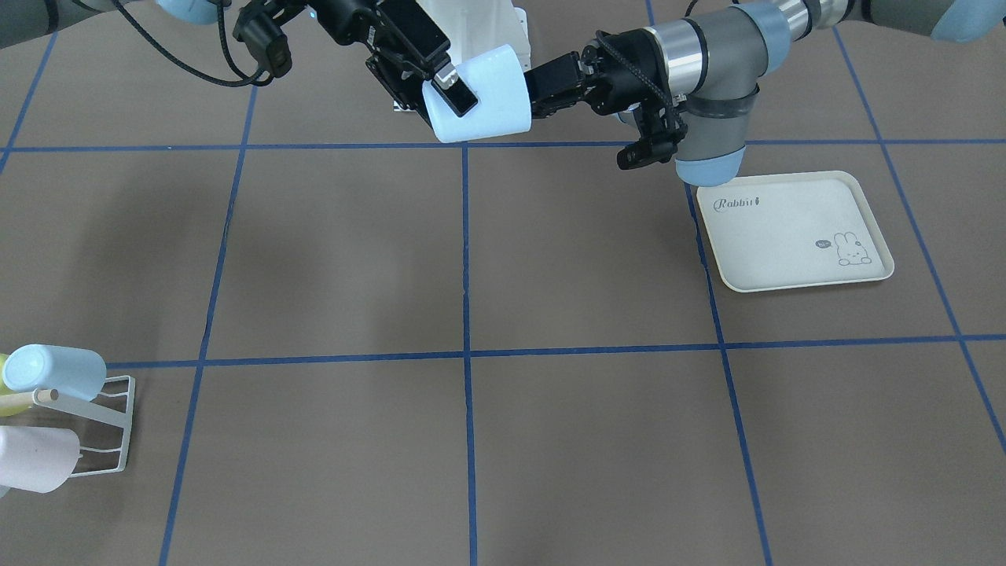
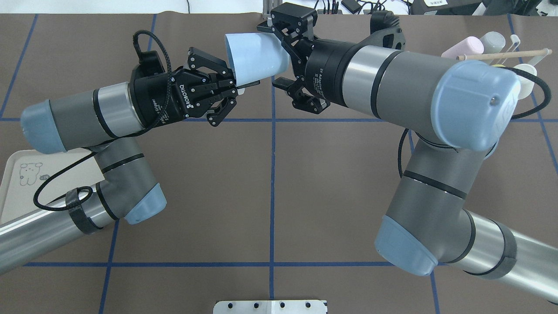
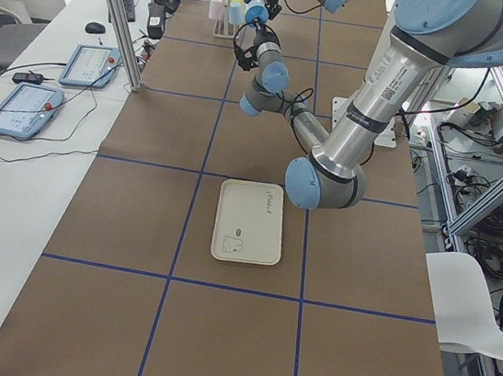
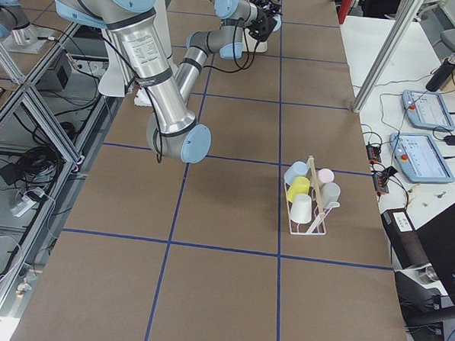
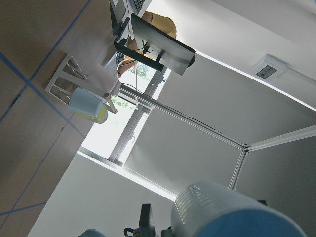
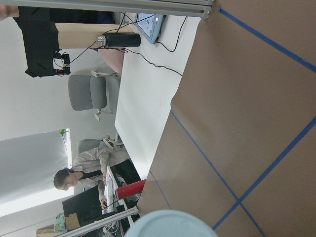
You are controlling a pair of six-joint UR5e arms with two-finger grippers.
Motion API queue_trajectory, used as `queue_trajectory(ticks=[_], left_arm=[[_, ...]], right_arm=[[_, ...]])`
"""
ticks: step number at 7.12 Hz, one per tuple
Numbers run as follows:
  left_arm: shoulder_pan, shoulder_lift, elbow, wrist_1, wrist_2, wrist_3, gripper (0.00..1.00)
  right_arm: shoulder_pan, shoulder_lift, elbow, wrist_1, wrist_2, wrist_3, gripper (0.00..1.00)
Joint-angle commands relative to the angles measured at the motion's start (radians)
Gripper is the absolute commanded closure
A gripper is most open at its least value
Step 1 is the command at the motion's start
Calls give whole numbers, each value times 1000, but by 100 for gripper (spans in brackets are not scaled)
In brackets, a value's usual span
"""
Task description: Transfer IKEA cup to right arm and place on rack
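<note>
cup (image 2: 257, 56) between grippers, rack (image 1: 102, 424) far right

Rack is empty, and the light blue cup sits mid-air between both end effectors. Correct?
Not empty: exterior right shows the rack already holding several cups. The rest stands: the light blue cup is mid-air between the left end effector and the right end effector.

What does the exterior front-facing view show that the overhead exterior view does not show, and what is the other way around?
Only the front-facing view shows the whole cream rabbit tray and the white wire base of the rack. Only the overhead view shows the rack's wooden dowel in full. Both show the cup held in the air between the left gripper and the right gripper.
</note>
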Motion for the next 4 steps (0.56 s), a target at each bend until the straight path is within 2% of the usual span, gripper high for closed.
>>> queue_trajectory(ticks=[1,2,3,4], left_arm=[[0,-1,1,6,-1,0,96],[0,-2,1,8,-1,0,75],[0,-2,0,9,-1,-2,68],[0,-2,0,9,-1,0,55]], right_arm=[[0,0,1,2,-1,78,87],[0,0,1,11,-1,81,100],[0,0,-1,24,-1,83,100],[0,-1,-2,26,-1,81,100]])
